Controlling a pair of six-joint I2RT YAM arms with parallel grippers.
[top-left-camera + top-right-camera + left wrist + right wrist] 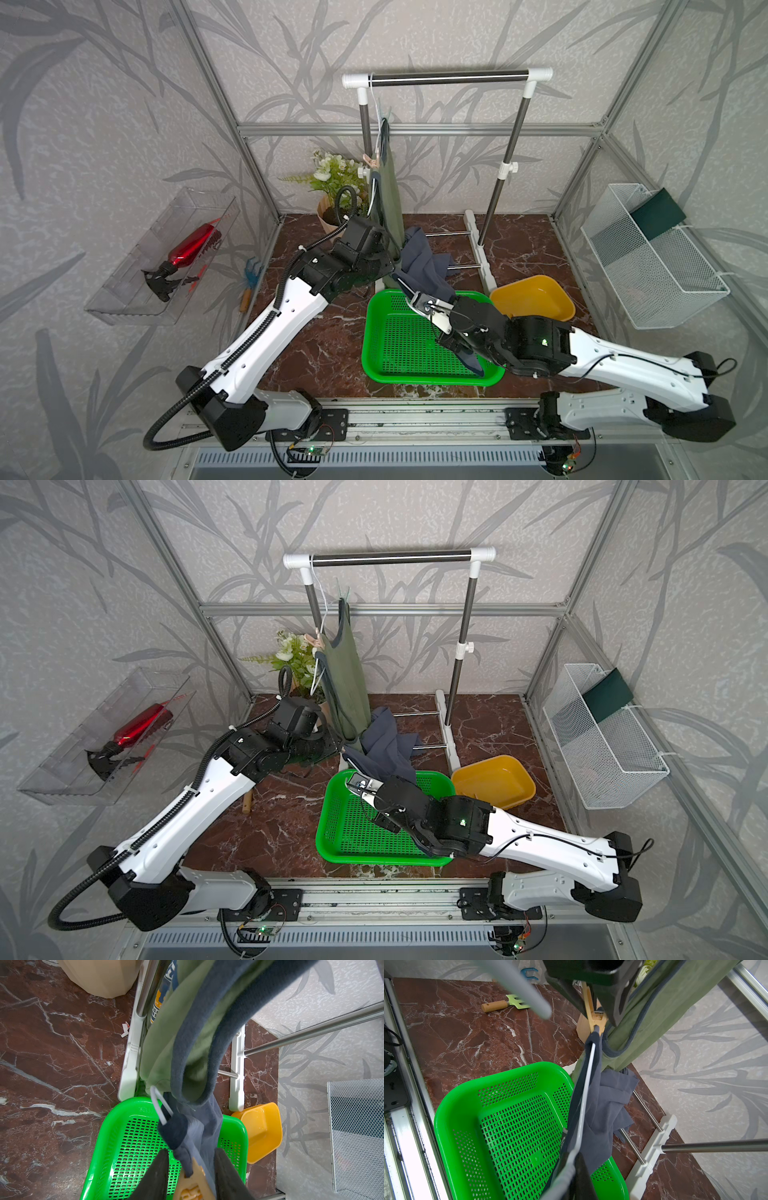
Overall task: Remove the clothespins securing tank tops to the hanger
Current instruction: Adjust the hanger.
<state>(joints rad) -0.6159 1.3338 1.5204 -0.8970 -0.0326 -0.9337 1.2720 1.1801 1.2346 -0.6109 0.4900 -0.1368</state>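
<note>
Left gripper (191, 1159) straddles a tan clothespin (194, 1184), one finger either side and close in; whether they actually squeeze it, I can't tell. That clothespin bites the navy tank top (199, 1136) onto the low end of the white hanger (159, 1108). Right gripper (575, 1159) is clamped tight on the same hanger wire a little along from the pin, navy cloth bunched in with it, above the green basket (438, 1126). Up the steeply tilted hanger hangs the olive tank top (347, 679), a second clothespin (313, 640) at its upper shoulder, under the rack (390, 557) rail.
</note>
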